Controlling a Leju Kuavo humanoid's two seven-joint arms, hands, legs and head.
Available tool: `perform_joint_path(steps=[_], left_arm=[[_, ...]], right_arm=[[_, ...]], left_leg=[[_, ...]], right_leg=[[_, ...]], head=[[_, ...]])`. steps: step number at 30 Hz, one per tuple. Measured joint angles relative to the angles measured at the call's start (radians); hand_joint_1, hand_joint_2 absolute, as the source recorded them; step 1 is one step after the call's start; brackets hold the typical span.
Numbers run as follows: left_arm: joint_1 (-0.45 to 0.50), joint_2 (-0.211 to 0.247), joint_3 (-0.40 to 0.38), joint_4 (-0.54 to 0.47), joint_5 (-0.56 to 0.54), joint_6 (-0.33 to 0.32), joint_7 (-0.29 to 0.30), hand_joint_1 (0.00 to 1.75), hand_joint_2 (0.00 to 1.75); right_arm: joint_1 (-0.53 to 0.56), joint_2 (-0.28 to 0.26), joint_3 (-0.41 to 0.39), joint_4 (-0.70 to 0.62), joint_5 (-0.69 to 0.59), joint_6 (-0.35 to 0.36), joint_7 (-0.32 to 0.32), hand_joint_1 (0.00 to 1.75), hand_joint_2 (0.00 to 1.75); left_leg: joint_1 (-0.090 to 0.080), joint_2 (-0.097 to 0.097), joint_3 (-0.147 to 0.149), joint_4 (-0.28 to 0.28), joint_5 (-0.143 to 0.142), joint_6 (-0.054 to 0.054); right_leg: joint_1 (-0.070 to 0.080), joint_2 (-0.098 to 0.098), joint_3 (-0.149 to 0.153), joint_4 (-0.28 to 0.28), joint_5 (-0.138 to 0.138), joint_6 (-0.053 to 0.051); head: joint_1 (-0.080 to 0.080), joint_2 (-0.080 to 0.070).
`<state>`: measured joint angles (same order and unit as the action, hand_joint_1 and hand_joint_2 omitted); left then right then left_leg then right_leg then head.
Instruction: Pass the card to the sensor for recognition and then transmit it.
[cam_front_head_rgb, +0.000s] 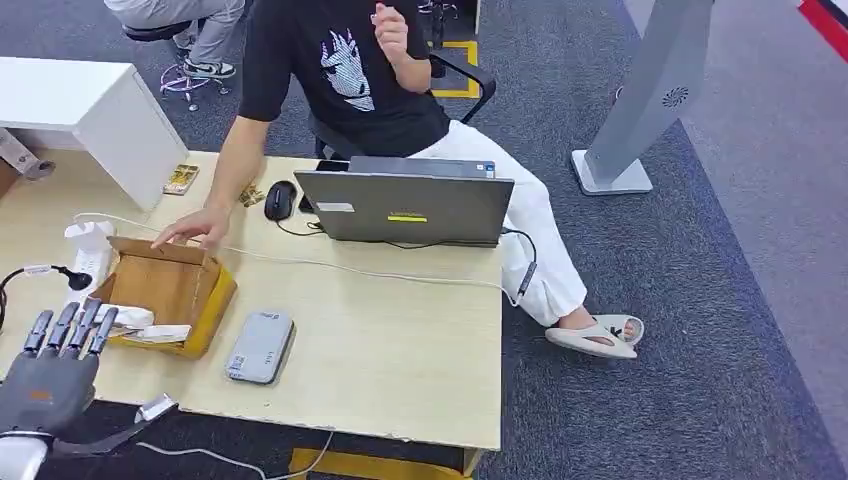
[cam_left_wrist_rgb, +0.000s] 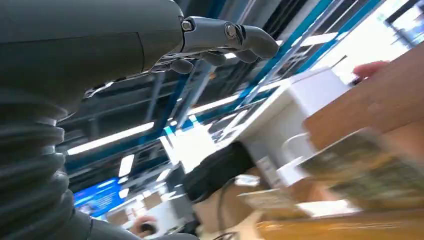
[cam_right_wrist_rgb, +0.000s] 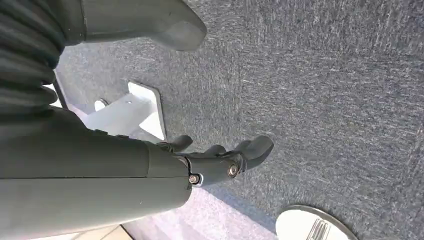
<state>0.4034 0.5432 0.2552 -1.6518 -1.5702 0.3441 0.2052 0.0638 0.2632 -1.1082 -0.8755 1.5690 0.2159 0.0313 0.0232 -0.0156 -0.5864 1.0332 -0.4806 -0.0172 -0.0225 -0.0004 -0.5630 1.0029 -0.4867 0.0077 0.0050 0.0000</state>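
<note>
Clearly the left hand is the one placed for the coming reach: it hovers at the desk's left front corner, fingers stretched forward and apart, holding nothing. Just ahead of its fingertips sits an open cardboard box near the left edge, and pale flat items lie in the box's near end, touching or almost touching the fingers. I take one of these to be the card, though which is too small to tell, and its long axis seems to run roughly along the desk's front edge, across the line of the fingers. The flat grey sensor lies to the right of the box, close to the front edge, its long side running front to back. So my guess is the card would travel rightward from box to sensor.

The right hand hangs over grey carpet, fingers loosely curled and nothing in them, well away from the desk.

A person's hand rests on the box's far rim, and a laptop stands toward the far edge
</note>
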Motion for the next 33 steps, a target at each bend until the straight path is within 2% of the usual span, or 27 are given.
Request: perform_joint_path(steps=[2,10,13,16,18,21,24,27,30,33], left_arm=[[-0.015,0.0,-0.021,0.0,0.0,0.012,-0.017,0.0,1.75],[-0.052,0.012,-0.092,0.011,0.0,0.033,-0.019,0.0,1.75],[-0.074,0.011,-0.112,0.022,0.0,0.067,-0.018,0.0,1.75],[-0.116,-0.058,-0.092,0.027,0.002,0.114,-0.101,0.0,1.75],[-0.135,-0.11,-0.073,0.027,0.002,0.113,-0.154,0.0,1.75],[-0.179,-0.205,0.0,0.027,0.003,0.086,-0.239,0.0,1.75],[-0.204,-0.269,0.06,0.027,0.022,0.061,-0.272,0.0,1.75],[-0.231,-0.344,0.141,0.026,0.112,0.03,-0.296,0.0,1.75],[-0.26,-0.409,0.227,0.016,0.148,-0.056,-0.296,0.0,1.75],[-0.277,-0.451,0.294,0.01,0.15,-0.129,-0.302,0.0,1.75]], right_arm=[[0.0,0.0,0.001,0.0,0.0,0.0,-0.001,0.0,1.75],[0.0,0.0,0.006,0.0,0.0,-0.004,-0.001,0.0,1.75],[-0.001,-0.002,0.01,0.003,0.0,-0.01,-0.001,0.0,1.75],[-0.001,-0.002,0.014,0.006,0.0,-0.014,-0.001,0.0,1.75],[-0.002,-0.002,0.016,0.008,0.0,-0.018,-0.001,0.0,1.75],[-0.002,-0.002,0.016,0.009,0.0,-0.018,-0.001,0.0,1.75],[-0.002,-0.002,0.016,0.009,0.0,-0.017,0.007,0.0,1.75],[-0.001,-0.002,0.017,0.009,0.0,-0.01,0.015,0.0,1.75],[-0.001,-0.002,0.018,0.007,0.0,-0.002,0.017,0.0,1.75],[-0.002,-0.002,0.018,0.004,0.0,0.005,0.017,0.0,1.75]], left_leg=[[0.0,0.0,0.0,0.0,0.0,0.0],[0.0,0.0,0.0,0.0,0.0,0.0],[0.0,0.0,0.0,0.0,0.0,0.0],[-0.001,-0.001,0.0,0.0,0.0,0.0],[-0.001,-0.001,0.0,0.0,0.0,0.0],[-0.001,-0.001,0.0,0.0,0.0,0.0],[-0.001,-0.001,0.0,0.0,0.0,0.0],[-0.001,-0.001,0.0,0.0,0.0,0.0],[-0.001,-0.001,0.0,0.0,0.0,0.0],[-0.001,0.0,0.0,0.0,0.0,0.0]], right_leg=[[0.0,0.0,0.0,0.0,0.0,0.0],[0.0,0.0,0.0,0.0,0.0,0.0],[0.0,0.0,0.0,0.0,0.0,0.0],[0.0,-0.001,0.001,0.0,0.0,0.0],[0.0,-0.001,0.0,0.0,0.0,0.0],[-0.001,-0.001,0.0,0.0,0.001,0.001],[-0.001,0.0,0.0,0.0,0.001,0.001],[-0.001,0.0,0.0,0.0,0.001,0.001],[0.0,0.0,0.0,0.0,0.001,0.001],[0.0,0.0,0.0,0.0,0.001,0.001]], head=[[0.0,0.0],[0.0,0.0],[0.0,0.0],[0.0,0.0],[0.0,0.0],[0.001,0.0],[0.0,0.0],[0.0,0.0],[0.0,0.0],[0.0,0.0]])
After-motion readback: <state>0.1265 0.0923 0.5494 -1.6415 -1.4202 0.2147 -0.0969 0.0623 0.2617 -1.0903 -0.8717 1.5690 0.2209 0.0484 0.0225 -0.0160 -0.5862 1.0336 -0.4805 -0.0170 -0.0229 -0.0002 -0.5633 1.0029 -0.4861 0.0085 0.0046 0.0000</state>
